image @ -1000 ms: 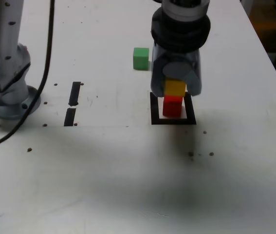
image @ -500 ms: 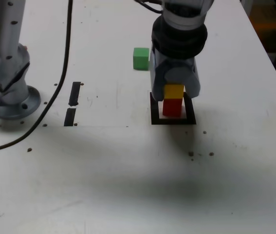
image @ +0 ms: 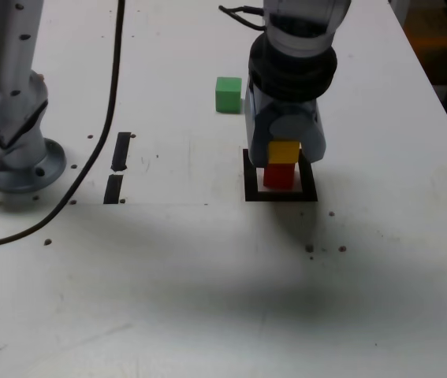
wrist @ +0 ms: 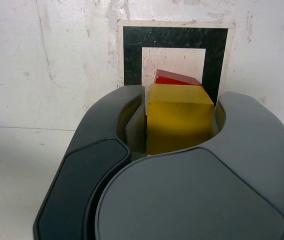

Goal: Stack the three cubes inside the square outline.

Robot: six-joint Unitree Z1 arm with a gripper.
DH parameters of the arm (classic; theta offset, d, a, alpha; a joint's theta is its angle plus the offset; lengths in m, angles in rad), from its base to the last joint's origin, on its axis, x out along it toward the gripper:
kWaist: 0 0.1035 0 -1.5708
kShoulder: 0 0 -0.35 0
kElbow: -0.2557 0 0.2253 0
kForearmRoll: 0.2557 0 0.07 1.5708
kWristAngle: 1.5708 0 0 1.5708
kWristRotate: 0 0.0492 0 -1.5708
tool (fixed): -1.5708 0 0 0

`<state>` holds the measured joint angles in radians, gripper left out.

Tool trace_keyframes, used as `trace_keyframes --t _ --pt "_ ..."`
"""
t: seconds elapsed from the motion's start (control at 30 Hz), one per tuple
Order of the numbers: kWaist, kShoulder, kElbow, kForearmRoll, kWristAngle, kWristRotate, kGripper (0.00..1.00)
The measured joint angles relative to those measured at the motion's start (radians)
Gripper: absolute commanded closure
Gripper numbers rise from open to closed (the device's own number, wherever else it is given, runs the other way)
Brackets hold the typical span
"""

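Exterior view: grey rounded two-fingered claw (image: 284, 151) reaching in from 12 o'clock, closed on solid yellow cube (image: 284, 152); solid red cube (image: 279, 176) on the white surface inside black tape square outline (image: 251, 194), directly at 6 o'clock of the yellow; solid green cube (image: 228, 94) outside the outline, toward 11 o'clock from it; two short black tape strips (image: 121, 151) at 9 o'clock

Wrist view: yellow cube gripped between the fingers, red cube partly hidden behind it; contact between the two, cannot tell
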<state>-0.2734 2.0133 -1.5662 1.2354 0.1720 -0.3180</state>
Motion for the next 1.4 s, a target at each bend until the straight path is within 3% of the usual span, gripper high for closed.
trace_keyframes --t 0.13,0.37,0.47,0.63,0.77,0.83,0.9,1.17,1.23,1.4 --pt "0.0 0.003 0.003 -0.006 -0.005 0.005 0.47" --pt "0.002 -0.001 0.015 0.02 0.002 0.014 0.1" --pt "0.004 -0.017 0.015 0.039 0.011 0.014 0.03" --pt "0.006 -0.047 0.001 0.074 0.039 0.015 0.0" --pt "0.023 -0.156 0.004 0.187 0.114 0.029 0.0" --pt "0.077 -0.221 0.06 0.236 0.158 0.081 0.0" --pt "0.143 -0.273 0.132 0.245 0.175 0.138 0.01" --pt "0.432 -0.493 0.319 0.069 0.197 0.297 0.01" --pt "0.506 -0.477 0.326 0.017 0.188 0.321 0.02" --pt "0.641 -0.322 0.32 -0.08 0.128 0.407 0.05"
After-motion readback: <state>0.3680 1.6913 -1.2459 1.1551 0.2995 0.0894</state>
